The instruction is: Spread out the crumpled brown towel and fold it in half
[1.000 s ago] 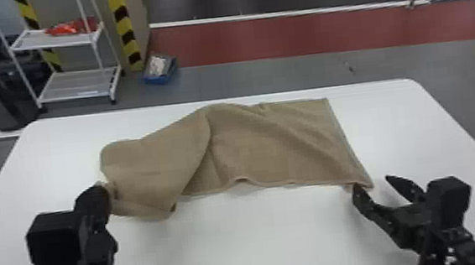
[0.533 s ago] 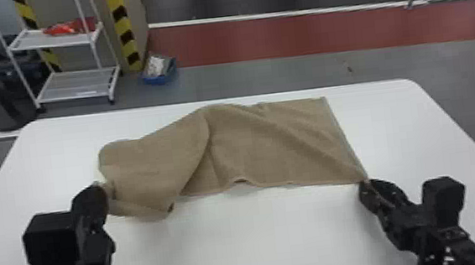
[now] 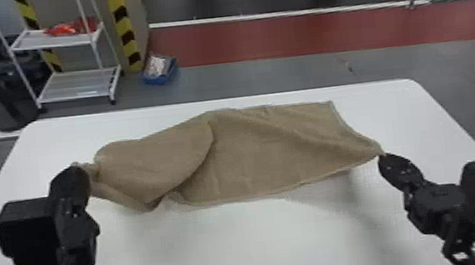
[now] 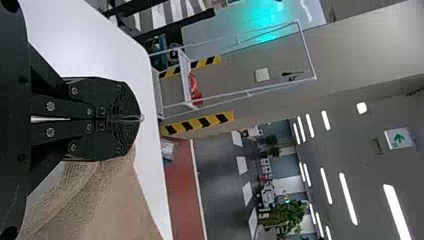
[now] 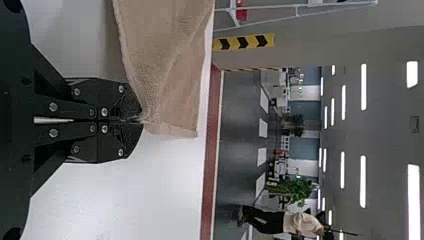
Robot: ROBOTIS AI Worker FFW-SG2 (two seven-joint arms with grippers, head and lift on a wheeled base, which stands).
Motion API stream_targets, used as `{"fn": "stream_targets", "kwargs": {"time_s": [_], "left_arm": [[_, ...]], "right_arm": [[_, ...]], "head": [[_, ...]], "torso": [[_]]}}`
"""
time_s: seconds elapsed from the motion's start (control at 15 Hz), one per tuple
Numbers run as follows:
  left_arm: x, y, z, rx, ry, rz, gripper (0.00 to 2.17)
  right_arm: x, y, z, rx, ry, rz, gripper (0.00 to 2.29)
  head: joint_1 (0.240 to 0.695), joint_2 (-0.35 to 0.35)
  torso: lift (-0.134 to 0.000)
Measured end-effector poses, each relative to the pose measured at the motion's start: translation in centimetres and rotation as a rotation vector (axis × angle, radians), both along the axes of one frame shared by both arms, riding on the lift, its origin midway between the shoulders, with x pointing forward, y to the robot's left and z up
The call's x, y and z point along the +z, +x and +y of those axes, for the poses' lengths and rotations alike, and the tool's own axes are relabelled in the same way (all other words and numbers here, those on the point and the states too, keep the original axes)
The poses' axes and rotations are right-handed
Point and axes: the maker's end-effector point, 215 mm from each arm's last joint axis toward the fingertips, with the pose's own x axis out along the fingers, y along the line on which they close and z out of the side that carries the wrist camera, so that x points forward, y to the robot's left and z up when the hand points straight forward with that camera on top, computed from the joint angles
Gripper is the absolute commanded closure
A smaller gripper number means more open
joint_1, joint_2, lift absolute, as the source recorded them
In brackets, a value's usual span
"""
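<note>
The brown towel lies stretched sideways across the white table, its left part folded over on itself and wavy. At its near right corner, my right gripper is closed on the cloth and holds that corner a little above the table. My left gripper is at the towel's left end, shut on its edge. In the left wrist view the left gripper has its fingers pressed together beside the towel. The right wrist view has the right gripper pinching the corner of the towel.
Beyond the table's far left corner stand a white shelf rack and a blue bin on the floor. Yellow-and-black striped posts rise behind them.
My right gripper has closed on the towel's near right corner and lifted it slightly; it was open beside it before. The left gripper has also risen a little.
</note>
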Motion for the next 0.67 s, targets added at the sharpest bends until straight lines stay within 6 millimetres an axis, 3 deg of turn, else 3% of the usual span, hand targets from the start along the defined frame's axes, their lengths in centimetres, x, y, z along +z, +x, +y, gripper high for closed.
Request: {"fn": "stream_targets", "kwargs": {"time_s": [0.27,0.47,0.67], "left_arm": [[6.0,0.2,1.4,0.032,0.046,-0.098,1.42],[7.1,0.4,2.3,0.055,0.077,-0.066,1.42],[7.6,3.0,2.1,0.037,0.085,-0.056,1.42]], "right_arm": [[6.6,-0.4,-1.5,0.009,0.001,-0.05,1.65],[8.9,-0.3,-4.0,-0.023,0.029,-0.046,1.65],[11.3,2.2,-6.9,-0.072,0.035,-0.082,1.65]], "head": [[0.695,-0.02],[0.695,-0.033],[0.695,-0.066]], "torso": [[-0.123],[-0.123],[-0.123]]}}
